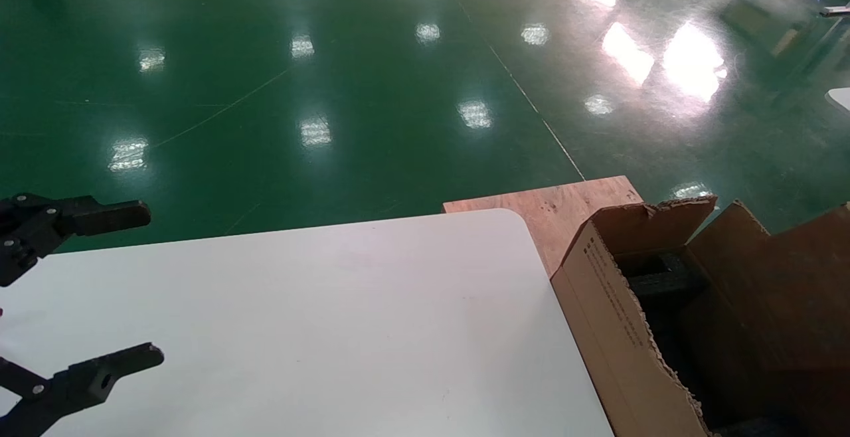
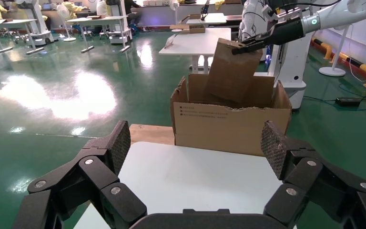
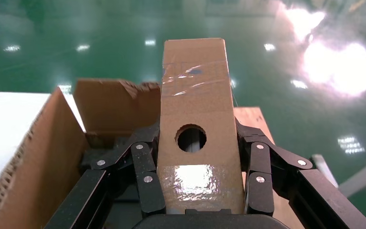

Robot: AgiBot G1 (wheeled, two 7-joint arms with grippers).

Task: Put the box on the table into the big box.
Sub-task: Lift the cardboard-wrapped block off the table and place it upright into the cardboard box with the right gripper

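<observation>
My right gripper point(image 3: 195, 130) is shut on the box point(image 3: 195, 95), a flat brown cardboard piece with a round hole and clear tape. The left wrist view shows that gripper point(image 2: 248, 45) holding the box point(image 2: 231, 71) tilted by its top edge, its lower end down inside the big box point(image 2: 228, 126). From the head, the big box point(image 1: 604, 304) stands off the table's right edge with dark foam inside, and the box point(image 1: 783, 291) leans in it. My left gripper point(image 1: 153, 284) hangs open over the left of the white table point(image 1: 345, 324), holding nothing.
A plywood board point(image 1: 564, 208) lies under the table's far right corner, beside the big box. Shiny green floor surrounds everything. Other tables point(image 2: 195, 43) and a white robot base point(image 2: 293, 67) stand farther off in the left wrist view.
</observation>
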